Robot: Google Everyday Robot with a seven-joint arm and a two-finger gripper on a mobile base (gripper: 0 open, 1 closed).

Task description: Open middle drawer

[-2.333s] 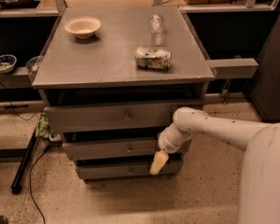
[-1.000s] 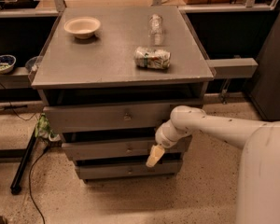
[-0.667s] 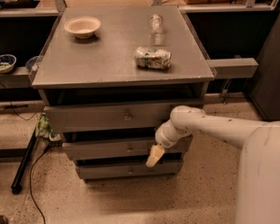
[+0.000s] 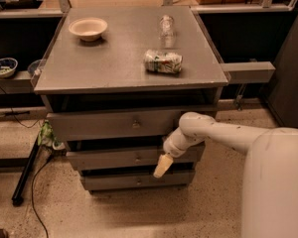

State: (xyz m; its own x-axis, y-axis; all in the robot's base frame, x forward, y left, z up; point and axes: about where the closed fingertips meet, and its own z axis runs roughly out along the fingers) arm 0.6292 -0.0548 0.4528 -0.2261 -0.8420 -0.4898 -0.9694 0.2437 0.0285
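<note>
The grey cabinet (image 4: 129, 78) has three drawers stacked on its front. The middle drawer (image 4: 109, 158) has a flat front and a small round knob (image 4: 137, 158) at its centre. It sticks out a little past the lowest drawer (image 4: 134, 181), with a dark gap above it. My gripper (image 4: 161, 166) hangs at the end of the white arm, right of the knob, pointing down across the middle drawer's lower edge. Its cream-coloured fingers are wide open with nothing in them.
On the cabinet top lie a white bowl (image 4: 88, 29), a clear bottle (image 4: 166, 26) and a crushed can (image 4: 162, 62). The top drawer (image 4: 114, 125) juts out furthest. A black pole and cable (image 4: 25, 177) lie on the floor to the left. A shelf (image 4: 248, 71) sticks out at the right.
The gripper has shifted slightly left along the middle drawer's front. The drawers look the same as before.
</note>
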